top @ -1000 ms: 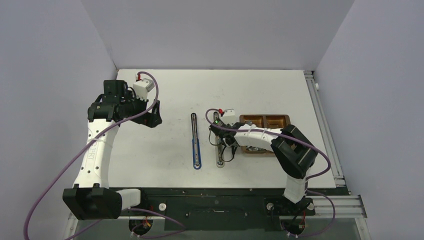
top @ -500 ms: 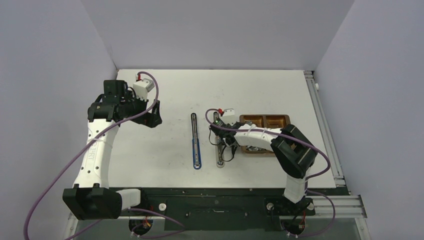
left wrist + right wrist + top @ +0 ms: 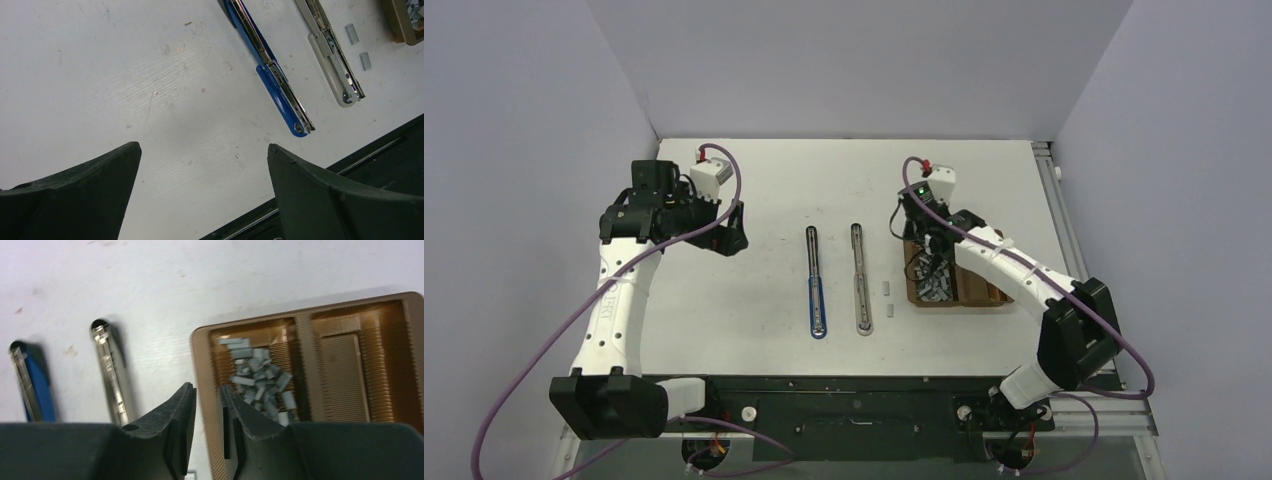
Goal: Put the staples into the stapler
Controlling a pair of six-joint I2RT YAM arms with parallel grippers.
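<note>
Staples [image 3: 260,385] sit heaped in the left pocket of the brown tray [image 3: 200,365], plus two stray strips [image 3: 352,34] on the table [image 3: 754,190] beside the flipped-open grey stapler [image 3: 861,280]. Can't spot any in its channel, so loading looks undone. Right gripper [image 3: 206,386] hovers over the tray edge, jaws barely apart, empty. Left gripper [image 3: 202,150] gapes wide, well away.

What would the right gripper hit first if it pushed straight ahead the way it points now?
Probably the left rim of the tray: the right gripper lines up with it, just left of the staples. Depth is unclear.
</note>
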